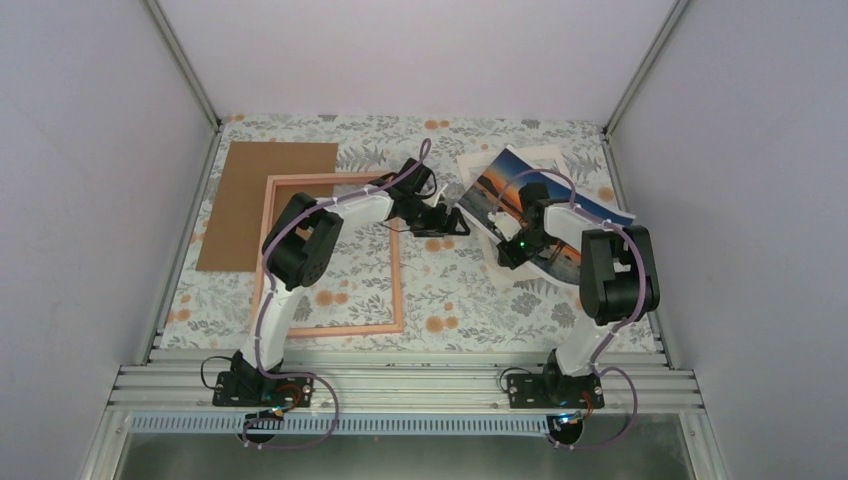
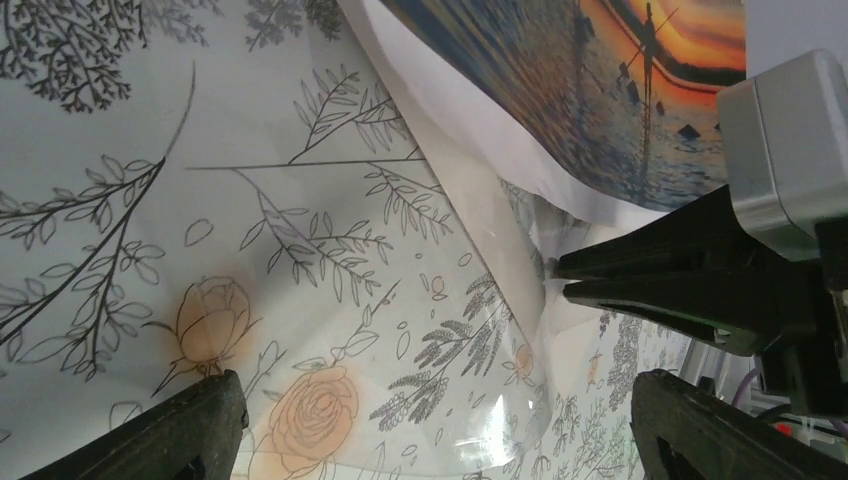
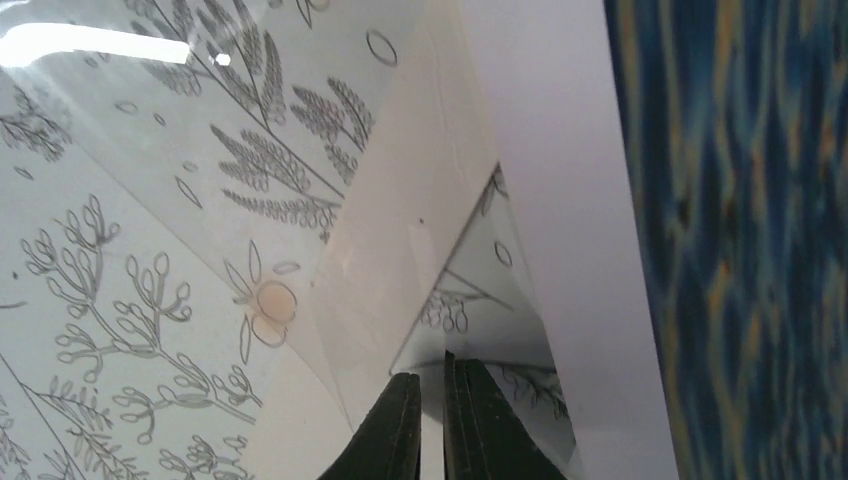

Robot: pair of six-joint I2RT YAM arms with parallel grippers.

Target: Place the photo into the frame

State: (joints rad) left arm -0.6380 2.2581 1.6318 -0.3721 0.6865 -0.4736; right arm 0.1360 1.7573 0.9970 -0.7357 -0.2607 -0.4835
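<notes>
Locating the photo: the photo [image 1: 497, 192] is on the right side of the table, well apart from the frame's opening. Its left edge is raised off the surface and its white underside curls upward.
Grip beside the photo: the right gripper [image 3: 432, 388] has its fingers pressed together on a thin sheet edge at the photo's lower-left margin. The raised edge lies beside the fingers, so the photo itself is not clamped. A clear film [image 2: 480, 330] meets the same edge, and the two are hard to separate by eye.
Reason for the hold: judged to be an edge pinch beside the print, not one that lifts it for carrying leftward.
Left gripper: the left gripper [image 1: 448, 222] hovers just beside the photo's left corner with its fingers [image 2: 190, 430] spread wide and nothing between them. It is probably placed to support the free edge.
Frame: the frame [image 1: 399, 295] lies flat on the left, and the floral tablecloth [image 1: 450, 290] shows through its opening.
Surroundings: a white mat board [image 1: 545, 160] lies beneath the photo's far side. A brown cardboard sheet [image 1: 262, 205] overlaps the frame's top-left corner.
Obstruction: the left arm crosses the frame's top-right corner, in the likely path of the photo. The clear film may also drag along with the print.
</notes>
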